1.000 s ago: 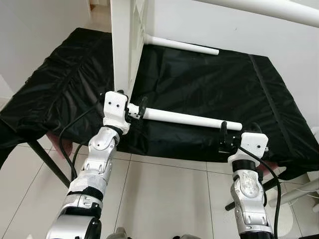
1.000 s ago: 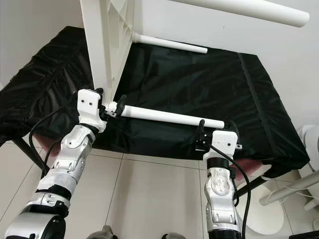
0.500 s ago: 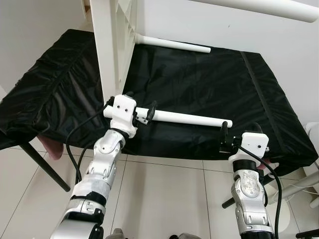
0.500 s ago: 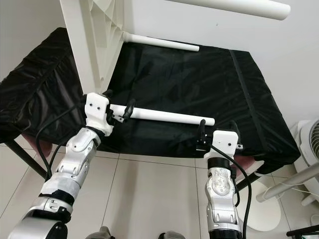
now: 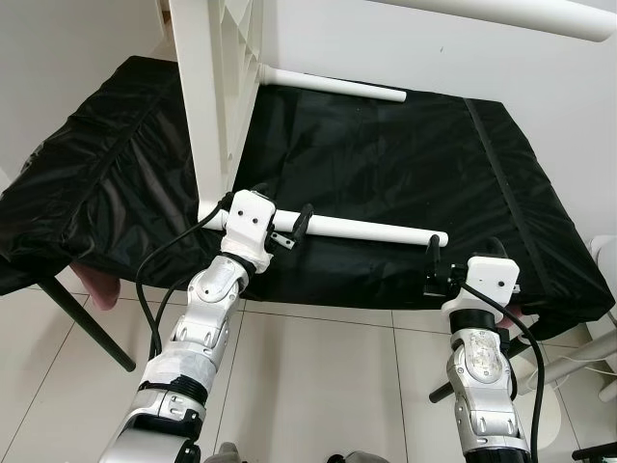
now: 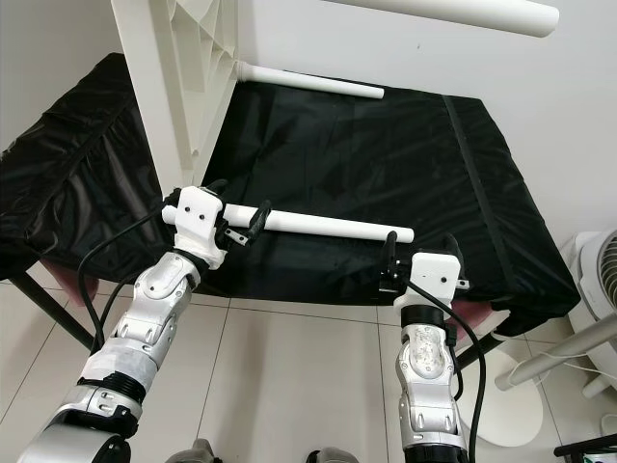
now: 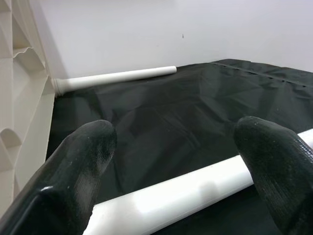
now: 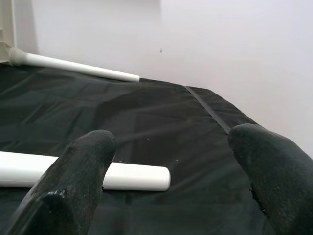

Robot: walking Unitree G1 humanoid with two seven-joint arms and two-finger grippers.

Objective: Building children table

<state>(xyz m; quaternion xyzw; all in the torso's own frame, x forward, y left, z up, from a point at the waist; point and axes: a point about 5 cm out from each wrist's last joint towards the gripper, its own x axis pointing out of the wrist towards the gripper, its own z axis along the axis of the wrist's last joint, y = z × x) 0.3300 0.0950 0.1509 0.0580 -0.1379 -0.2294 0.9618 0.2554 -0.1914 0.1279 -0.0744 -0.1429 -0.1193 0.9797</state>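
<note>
A white tabletop (image 5: 217, 87) stands on edge on the black-covered bench (image 5: 386, 154). One white leg (image 5: 333, 85) lies along the back. Another leg (image 5: 501, 14) juts out at the top right. A third leg (image 5: 371, 230) lies across the cloth near the front edge, its left end by the tabletop's lower corner. My left gripper (image 5: 280, 214) is open with its fingers (image 7: 78, 181) spread along that leg (image 7: 195, 188) near its left end. My right gripper (image 5: 461, 253) is open just short of the leg's free right end (image 8: 132, 177), not touching it.
The bench's front edge runs just ahead of both wrists, above a tiled floor (image 5: 318, 386). A dark metal bench leg (image 5: 87, 318) slants down at the left beside a pink object (image 5: 96, 285). A white fan (image 6: 598, 280) and its stand are at the right.
My left gripper has slid to the right along the near leg, away from the tabletop's corner. The camera has shifted a little. The right arm has not moved.
</note>
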